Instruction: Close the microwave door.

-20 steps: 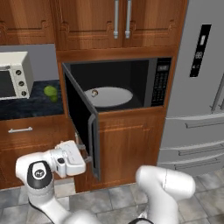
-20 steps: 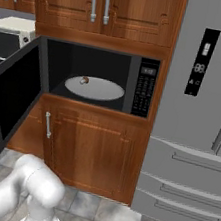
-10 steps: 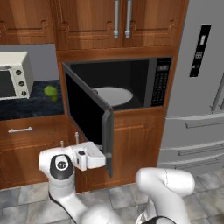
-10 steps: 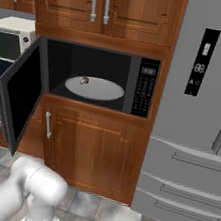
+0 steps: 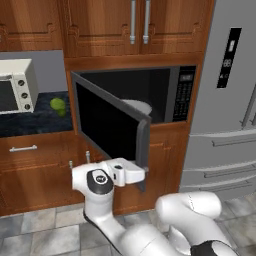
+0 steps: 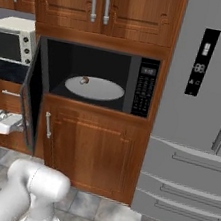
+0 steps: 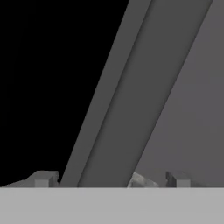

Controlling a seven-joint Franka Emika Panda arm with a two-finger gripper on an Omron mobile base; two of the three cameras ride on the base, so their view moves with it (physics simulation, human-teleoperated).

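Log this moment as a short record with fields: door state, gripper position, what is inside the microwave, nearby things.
door: the microwave door is partly open, swung out from its left hinge
gripper: the gripper sits at the door's lower free edge, against the grey frame; finger state unclear
microwave: the microwave cavity is exposed
inside: white turntable plate with a small brown item on it
nearby: toaster oven and a green fruit on the counter; fridge to the right

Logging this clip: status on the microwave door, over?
Gripper at door's lower edge, jaws unreadable. Microwave door roughly half open. Nothing blocking its swing.
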